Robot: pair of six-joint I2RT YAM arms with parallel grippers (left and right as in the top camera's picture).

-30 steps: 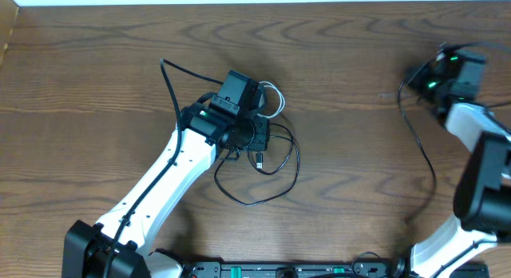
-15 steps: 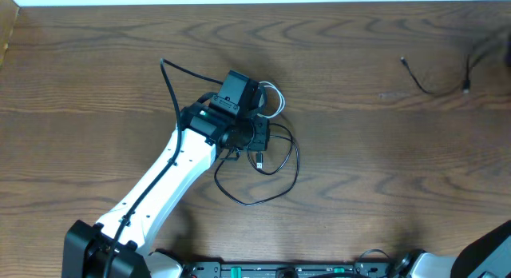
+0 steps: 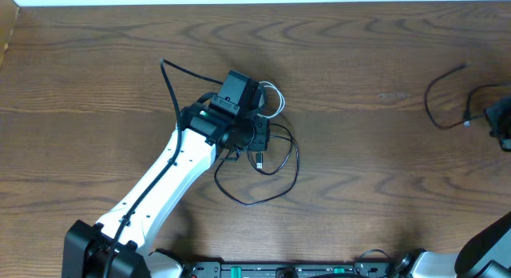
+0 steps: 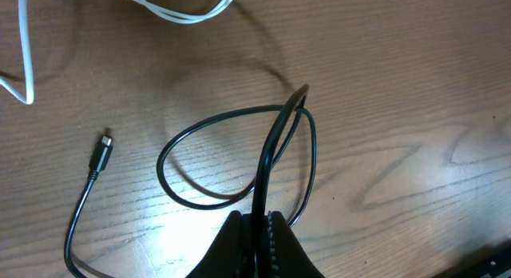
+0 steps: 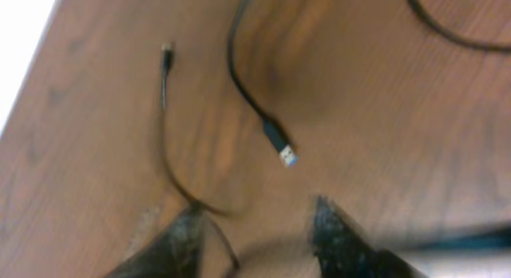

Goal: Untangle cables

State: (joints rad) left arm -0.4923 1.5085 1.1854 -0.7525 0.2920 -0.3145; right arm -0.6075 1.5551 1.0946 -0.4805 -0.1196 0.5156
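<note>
1. The main risk is at the left tool (image 4: 257, 224). It's pressed together on the thin black cord (image 4: 275, 150), pinching a doubled strand right where a loop starts. That loop fans out flat on the brown wooden bench (image 3: 359, 190) just ahead of the fingertips. A straight pull from here could probably cinch the loop into a knot instead of opening it.
2. The thin white cord (image 4: 180, 19) lies beyond the loop at the top of the left wrist view, apart from the black one there. A sideways drag could sweep the black loop, or its loose small plug (image 4: 102, 150), across it and tangle the two.
3. The cord is skinny, so it could also just slip out of the pinch.
4. The right tool (image 5: 259, 240) has its fingers spread with nothing between them. A short black cord with a silver-tipped USB plug (image 5: 277, 140) lies on the bench just ahead of it. One strand runs close by a finger, but the blur hides whether they touch. A careless move could snag it.
5. From overhead, that short cord sits far right, well apart from the pile under the left tool.
</note>
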